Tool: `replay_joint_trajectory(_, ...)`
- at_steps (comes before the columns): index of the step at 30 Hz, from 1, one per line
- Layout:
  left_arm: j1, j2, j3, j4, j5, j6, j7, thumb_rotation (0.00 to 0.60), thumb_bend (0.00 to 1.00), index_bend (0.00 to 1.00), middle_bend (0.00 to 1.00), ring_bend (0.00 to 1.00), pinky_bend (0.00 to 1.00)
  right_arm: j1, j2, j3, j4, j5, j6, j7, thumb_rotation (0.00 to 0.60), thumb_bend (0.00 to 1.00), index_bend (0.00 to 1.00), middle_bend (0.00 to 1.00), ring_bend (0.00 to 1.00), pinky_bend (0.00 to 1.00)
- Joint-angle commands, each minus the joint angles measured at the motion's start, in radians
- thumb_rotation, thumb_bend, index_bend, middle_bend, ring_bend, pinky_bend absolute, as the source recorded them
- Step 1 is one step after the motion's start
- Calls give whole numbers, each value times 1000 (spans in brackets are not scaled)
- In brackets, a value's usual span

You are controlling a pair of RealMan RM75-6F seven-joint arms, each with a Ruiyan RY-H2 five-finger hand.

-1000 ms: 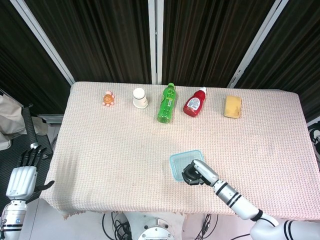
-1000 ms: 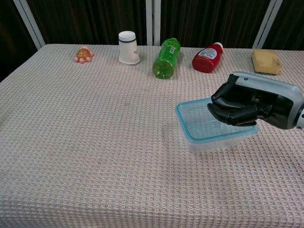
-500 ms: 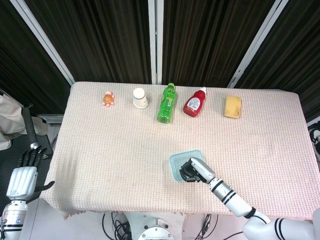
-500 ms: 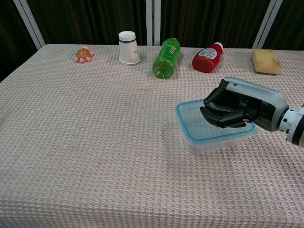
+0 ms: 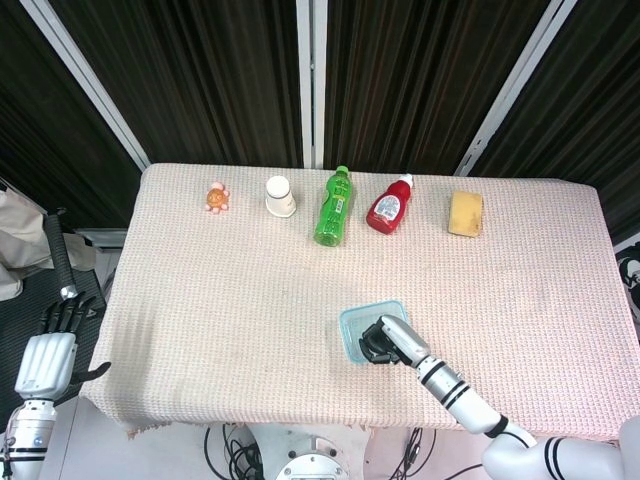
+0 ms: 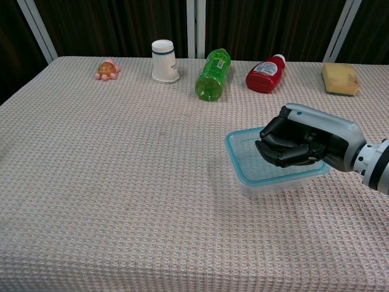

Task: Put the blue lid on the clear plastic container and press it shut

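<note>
The clear plastic container (image 6: 261, 185) sits on the table right of centre, with the blue-rimmed lid (image 5: 352, 325) (image 6: 243, 157) lying on top of it. My right hand (image 5: 381, 341) (image 6: 290, 145) rests on the lid's near right part with its dark fingers curled down against it, covering that corner. My left hand (image 5: 47, 357) hangs off the table's left edge, low beside it, its fingers apart and holding nothing. It shows only in the head view.
Along the far edge of the pink woven tablecloth (image 5: 220, 300) stand a small orange toy (image 5: 216, 196), a white cup (image 5: 280, 196), a lying green bottle (image 5: 332, 207), a red ketchup bottle (image 5: 389, 205) and a yellow sponge (image 5: 465, 213).
My right hand has slid a little left and down over the lid, and the container has stayed as it was on the table. The left hand has barely moved.
</note>
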Motion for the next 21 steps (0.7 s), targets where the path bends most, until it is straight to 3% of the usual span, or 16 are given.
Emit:
replay_joint_trajectory(1,0,0,0,0,-1,0,-1,600,56,79,4,0,0,-1,-3,2,6,2,0,1,600,675,1000,932,924,974)
replay_joint_trajectory(13,-4,1,-1,-4,1,-4,4,600,56,79,4,0,0,-20,23,19,-14,-39,72,35,600,675,1000,932,918,974)
replay_joint_trajectory(21,-9,3,-2,-10,0,-9,12,600,56,79,5,0,0,-3,35,68,18,17,44,50,600,675,1000,932,916,974)
